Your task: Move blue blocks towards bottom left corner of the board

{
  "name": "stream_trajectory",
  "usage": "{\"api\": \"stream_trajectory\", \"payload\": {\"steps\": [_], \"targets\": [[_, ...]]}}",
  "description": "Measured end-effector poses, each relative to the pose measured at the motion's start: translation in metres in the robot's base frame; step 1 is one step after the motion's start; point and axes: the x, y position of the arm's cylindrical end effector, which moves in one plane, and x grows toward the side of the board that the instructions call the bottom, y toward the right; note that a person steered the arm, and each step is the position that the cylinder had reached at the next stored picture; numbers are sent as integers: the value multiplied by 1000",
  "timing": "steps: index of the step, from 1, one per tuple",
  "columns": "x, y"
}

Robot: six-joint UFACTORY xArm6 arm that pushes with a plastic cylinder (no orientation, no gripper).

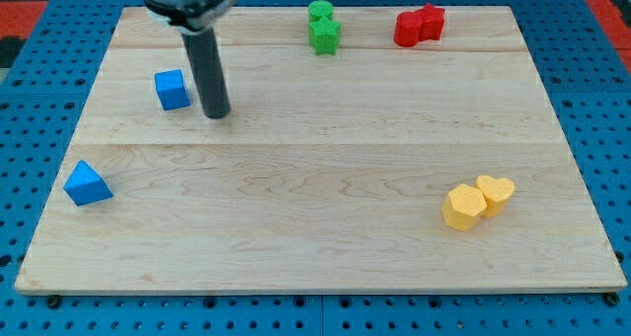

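Board (pixel 325 208) of pale wood carries everything loose; no container is here. The rod has no hand to open or close, and its tip (pixel 217 114) stands just right of the blue cube (pixel 172 89), seemingly placed to shove it leftward. The blue wedge (pixel 87 184) already sits near the bottom left edge. Green, red and yellow pairs lie well apart.

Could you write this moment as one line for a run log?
tip: just right of blue cube, small gap | blue triangular block: near left edge | board
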Motion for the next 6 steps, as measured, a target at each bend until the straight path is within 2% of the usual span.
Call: {"api": "stream_trajectory", "payload": {"steps": [2, 3, 6], "targets": [[-43, -29], [-48, -82], [7, -101]]}}
